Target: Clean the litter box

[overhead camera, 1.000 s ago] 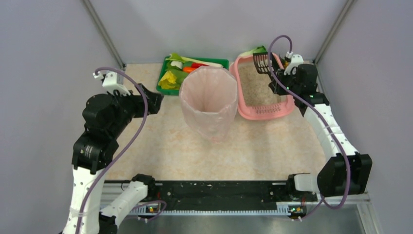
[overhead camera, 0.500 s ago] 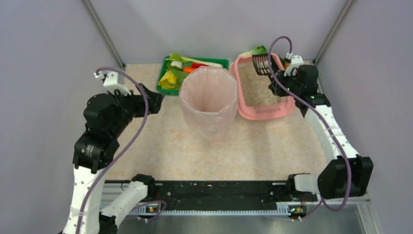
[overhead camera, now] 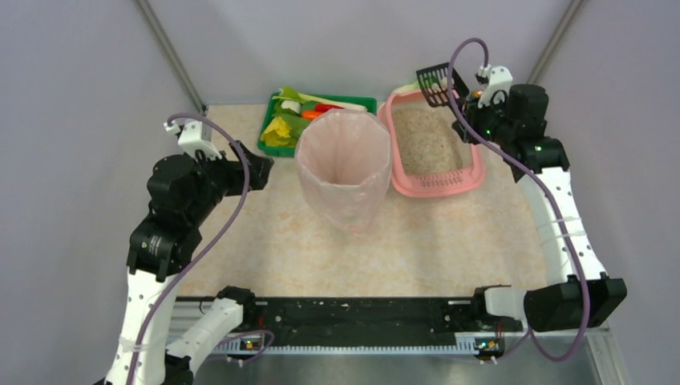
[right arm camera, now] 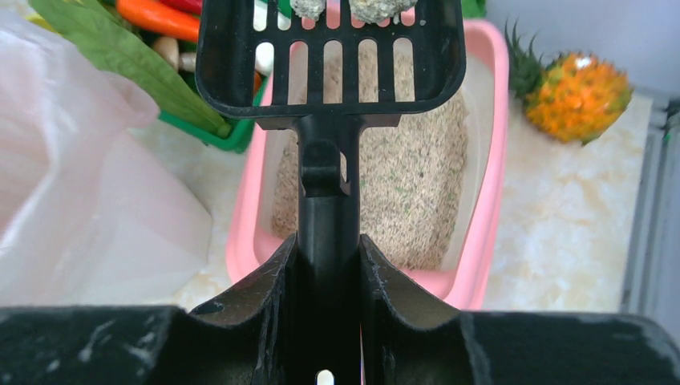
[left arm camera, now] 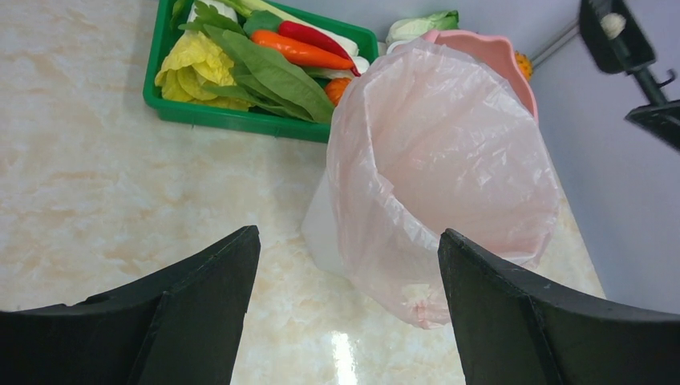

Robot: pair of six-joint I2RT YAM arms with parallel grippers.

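The pink litter box (overhead camera: 437,186) with beige litter stands at the back right of the table; it also shows in the right wrist view (right arm camera: 491,160). My right gripper (overhead camera: 475,103) is shut on the handle of a black slotted scoop (overhead camera: 435,83) and holds it in the air above the box's far end. In the right wrist view the gripper (right arm camera: 329,257) clamps the handle, and the scoop (right arm camera: 329,72) carries grey clumps (right arm camera: 370,8). My left gripper (overhead camera: 261,164) is open and empty, left of the bin; the left wrist view (left arm camera: 349,265) shows the jaws wide apart.
A tall translucent pink bag-lined bin (overhead camera: 343,164) stands left of the litter box, close in the left wrist view (left arm camera: 449,160). A green vegetable tray (overhead camera: 357,102) sits behind it. An orange spiky fruit (right arm camera: 573,88) lies right of the box near the wall.
My right gripper has lifted the scoop up out of the litter box and toward the back. My left arm has shifted slightly to the right.
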